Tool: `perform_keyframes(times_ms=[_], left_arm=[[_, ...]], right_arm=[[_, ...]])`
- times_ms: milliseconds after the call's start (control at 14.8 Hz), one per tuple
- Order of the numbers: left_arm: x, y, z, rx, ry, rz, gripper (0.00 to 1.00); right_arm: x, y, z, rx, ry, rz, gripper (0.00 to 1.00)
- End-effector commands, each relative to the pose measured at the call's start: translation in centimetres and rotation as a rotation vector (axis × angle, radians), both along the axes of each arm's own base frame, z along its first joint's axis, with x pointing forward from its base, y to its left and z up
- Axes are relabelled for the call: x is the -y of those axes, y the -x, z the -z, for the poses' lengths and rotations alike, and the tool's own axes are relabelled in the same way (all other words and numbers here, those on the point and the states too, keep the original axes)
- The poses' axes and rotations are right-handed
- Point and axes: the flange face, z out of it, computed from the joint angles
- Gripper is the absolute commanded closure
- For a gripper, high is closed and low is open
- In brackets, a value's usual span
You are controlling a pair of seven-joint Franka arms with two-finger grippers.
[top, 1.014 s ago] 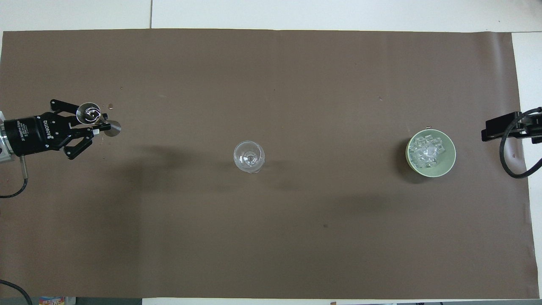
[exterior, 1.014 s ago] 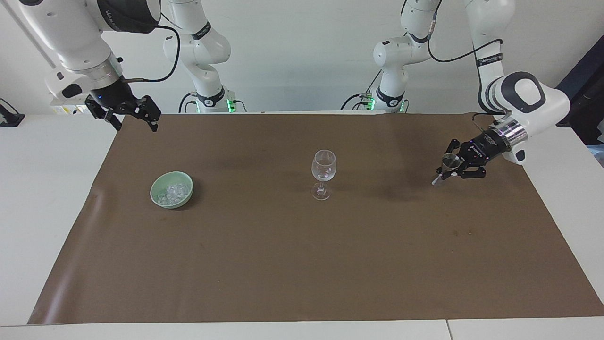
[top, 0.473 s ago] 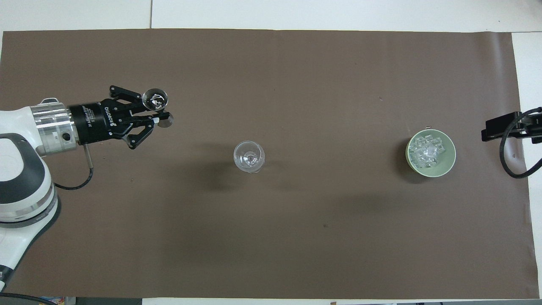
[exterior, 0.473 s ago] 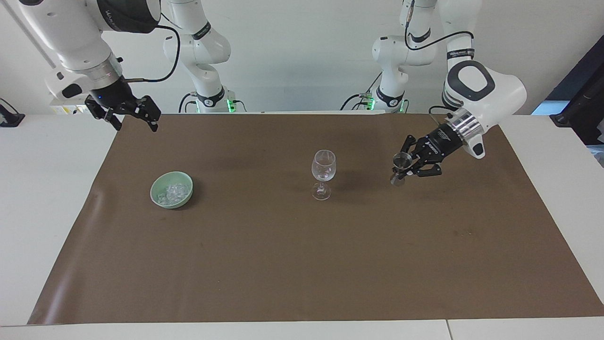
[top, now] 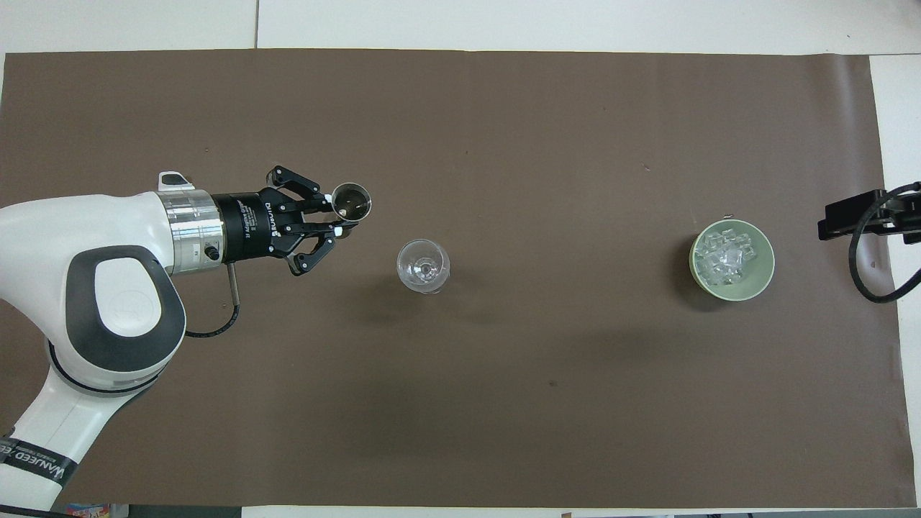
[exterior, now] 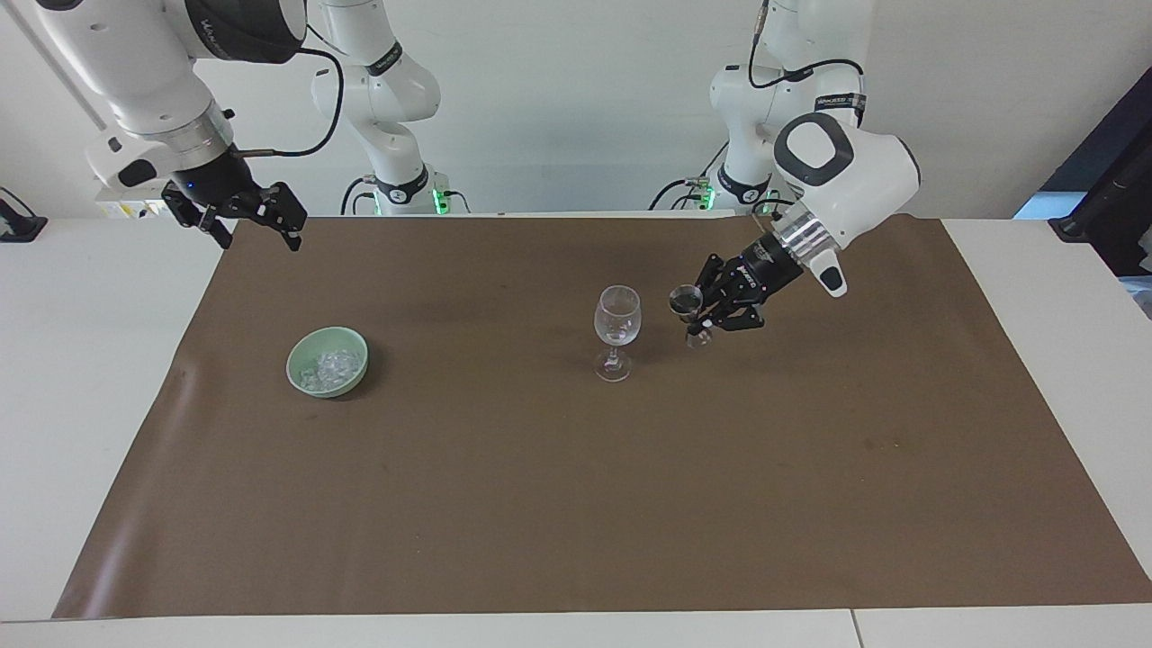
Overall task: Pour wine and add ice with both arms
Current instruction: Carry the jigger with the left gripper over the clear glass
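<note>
Carried in from the left arm's end, the left gripper (exterior: 695, 320) now hangs just beside the wine glass (exterior: 617, 332), clenched on a small metal cup (exterior: 686, 301). Ice (exterior: 329, 365) lies in the green bowl (exterior: 303, 353), well apart from the waiting right gripper (exterior: 255, 221), whose fingers are spread.

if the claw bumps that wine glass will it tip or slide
The wine glass would probably tip rather than slide: a tall bowl on a thin stem over a small foot. It looks nearly empty, so likely light and easily toppled. Thin clear glass, likely fragile. The left claw holds a small metal cup right beside it.
</note>
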Motion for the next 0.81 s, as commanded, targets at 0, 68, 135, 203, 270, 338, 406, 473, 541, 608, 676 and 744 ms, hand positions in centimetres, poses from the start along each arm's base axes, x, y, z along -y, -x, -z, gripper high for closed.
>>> perform_keyframes(times_ms=[0,68,135,203,270,338,406,473,541,608,676,744], left_arm=[[2.1,1.9,-0.5,0.032,-0.072,0.062,1.00],[2.4,2.0,-0.5,0.042,-0.098,0.084,1.00],[3.2,2.3,-0.5,0.051,-0.128,0.114,1.00],[3.5,2.5,-0.4,0.055,-0.151,0.126,1.00],[4.1,2.7,-0.5,0.067,-0.185,0.152,1.00],[4.8,3.0,-0.4,0.076,-0.215,0.177,1.00],[5.0,3.1,-0.4,0.088,-0.248,0.197,1.00],[5.8,3.5,-0.4,0.098,-0.280,0.223,1.00],[6.0,3.6,-0.3,0.106,-0.309,0.236,1.00],[6.4,3.6,-0.5,0.120,-0.339,0.253,1.00],[6.8,3.5,-0.9,0.131,-0.360,0.257,1.00],[6.9,3.4,-1.2,0.144,-0.385,0.261,1.00]], right_arm=[[0.2,0.4,0.0,0.000,-0.015,0.012,0.00],[0.2,0.3,-0.1,0.003,-0.015,0.012,0.00],[0.2,0.4,-0.1,0.001,-0.013,0.012,0.00],[0.2,0.4,-0.1,0.001,-0.015,0.012,0.00],[0.2,0.4,-0.1,0.001,-0.015,0.012,0.00],[0.2,0.3,0.0,0.001,-0.015,0.012,0.00],[0.2,0.4,0.0,0.000,-0.015,0.012,0.00],[0.2,0.4,-0.1,0.001,-0.015,0.012,0.00],[0.2,0.3,-0.1,0.003,-0.015,0.012,0.00],[0.2,0.4,0.0,0.000,-0.015,0.012,0.00],[0.2,0.4,0.0,0.000,-0.015,0.012,0.00],[0.2,0.3,0.0,0.001,-0.015,0.012,0.00]])
